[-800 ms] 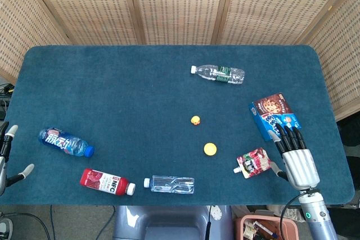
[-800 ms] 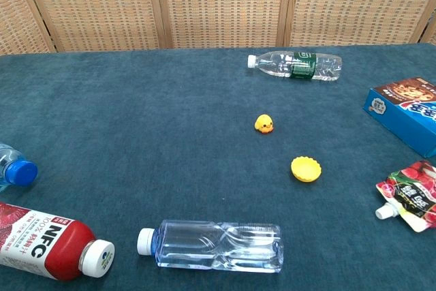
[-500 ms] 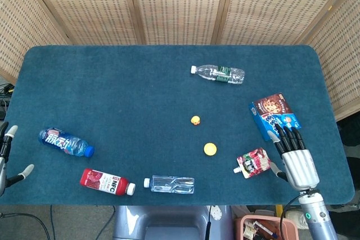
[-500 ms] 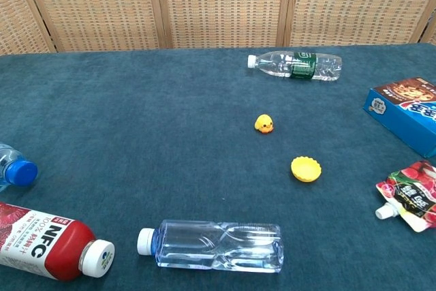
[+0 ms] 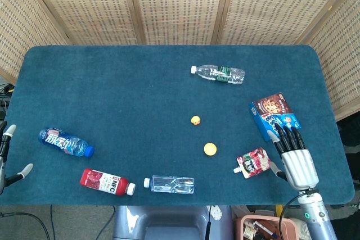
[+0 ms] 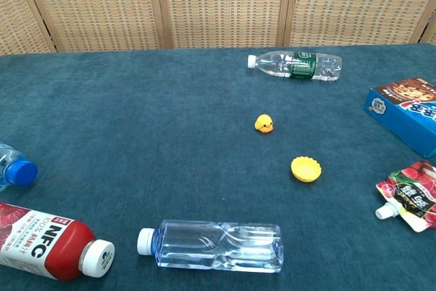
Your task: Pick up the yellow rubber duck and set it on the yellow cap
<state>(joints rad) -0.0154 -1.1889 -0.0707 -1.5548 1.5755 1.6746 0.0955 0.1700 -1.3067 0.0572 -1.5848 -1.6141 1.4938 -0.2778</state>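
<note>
A small yellow rubber duck (image 5: 195, 120) (image 6: 264, 124) stands upright near the middle of the blue table. The yellow cap (image 5: 210, 149) (image 6: 306, 168) lies a short way nearer and to the right of it, apart from it. In the head view my right hand (image 5: 293, 153) hovers at the table's near right, fingers spread and holding nothing, well right of the cap. At the far left edge only the fingertips of my left hand (image 5: 7, 154) show, apart and empty. Neither hand shows in the chest view.
A clear water bottle (image 5: 218, 74) lies beyond the duck. A blue snack box (image 5: 273, 115) and a red pouch (image 5: 253, 162) lie beside my right hand. A clear bottle (image 5: 170, 184), a red juice bottle (image 5: 107, 182) and a blue bottle (image 5: 65, 142) lie along the near left.
My right hand has not moved. My left hand has slipped a little further out of view at the left. The duck and cap have not moved.
</note>
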